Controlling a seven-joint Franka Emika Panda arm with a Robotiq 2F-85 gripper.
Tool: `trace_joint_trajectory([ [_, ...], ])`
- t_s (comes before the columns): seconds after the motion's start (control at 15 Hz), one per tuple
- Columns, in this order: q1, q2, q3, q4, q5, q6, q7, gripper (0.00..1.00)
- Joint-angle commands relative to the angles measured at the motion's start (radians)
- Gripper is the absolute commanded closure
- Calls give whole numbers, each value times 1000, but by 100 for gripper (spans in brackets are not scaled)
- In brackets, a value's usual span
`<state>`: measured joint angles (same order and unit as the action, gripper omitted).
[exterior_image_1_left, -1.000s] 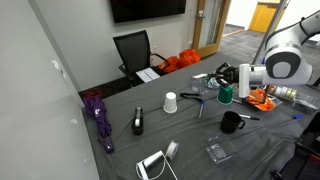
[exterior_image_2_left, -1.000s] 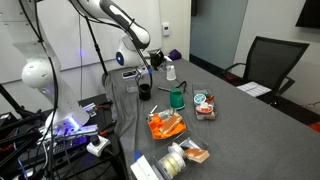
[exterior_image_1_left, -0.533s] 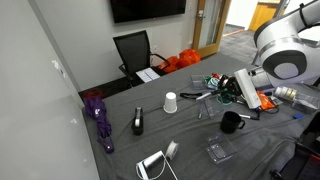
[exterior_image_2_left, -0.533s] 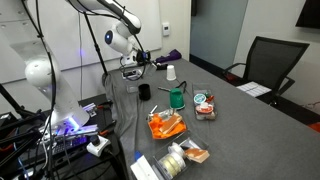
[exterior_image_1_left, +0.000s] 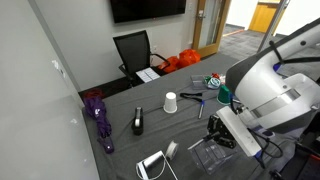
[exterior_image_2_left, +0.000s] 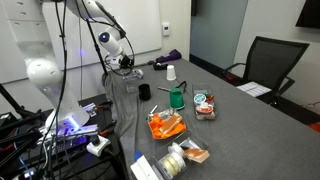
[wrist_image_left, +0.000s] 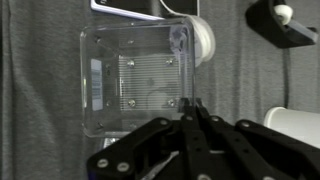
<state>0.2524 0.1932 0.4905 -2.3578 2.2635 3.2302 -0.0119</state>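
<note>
1. Nearest the fingers: a clear, square plastic box (wrist_image_left: 135, 75), flat on the grey cloth-covered table (wrist_image_left: 40, 120), filling the middle of the wrist view.
2. Black fingers (wrist_image_left: 193, 112) drawn nearly together, most likely with something thin held between them; tips seen over the box's near right part, contact with it impossible to tell.
3. Just beside the box's far right corner, a white round roll (wrist_image_left: 206, 40); past the box's far edge, a flat white device (wrist_image_left: 140, 5), cut off by the frame.
4. Farther to the right, a black stapler-shaped object (wrist_image_left: 285, 20) and a white paper cup (wrist_image_left: 295, 120).
5. In an exterior view, fingers (exterior_image_2_left: 124, 67) low over the table's far end, apart from a black mug (exterior_image_2_left: 145, 91) and a green cup (exterior_image_2_left: 178, 97).
</note>
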Motion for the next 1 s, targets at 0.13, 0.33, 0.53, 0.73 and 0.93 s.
trace_joint_trajectory([
  [0.13,-391,191,410,-29,-263,13,332,99],
  [0.33,-601,293,610,-48,-395,64,455,99],
  [0.53,-787,431,796,-42,-439,196,470,99],
  [0.73,-836,415,834,-35,-246,227,315,99],
  [0.93,-888,429,863,-19,-69,239,144,99],
])
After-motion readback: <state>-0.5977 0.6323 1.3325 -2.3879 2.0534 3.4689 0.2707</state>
